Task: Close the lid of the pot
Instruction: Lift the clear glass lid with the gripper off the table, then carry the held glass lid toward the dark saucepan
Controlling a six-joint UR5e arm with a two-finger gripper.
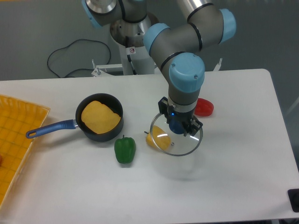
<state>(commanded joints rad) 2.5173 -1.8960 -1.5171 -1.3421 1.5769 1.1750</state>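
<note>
The pot point(100, 117), a small black saucepan with a long blue handle and yellow contents, stands uncovered at the left middle of the table. The lid point(176, 139), a clear glass disc with a silver rim, hangs above the table to the right of the pot. My gripper point(177, 127) is shut on the lid's dark blue knob from above. A faint shadow lies on the table under the lid, which overlaps the yellow pepper in view.
A green pepper point(124, 149) sits just in front of the pot. A yellow pepper point(154, 137) lies under the left part of the lid in view. A red pepper point(204, 107) is behind the gripper. A yellow tray point(16, 135) fills the left edge.
</note>
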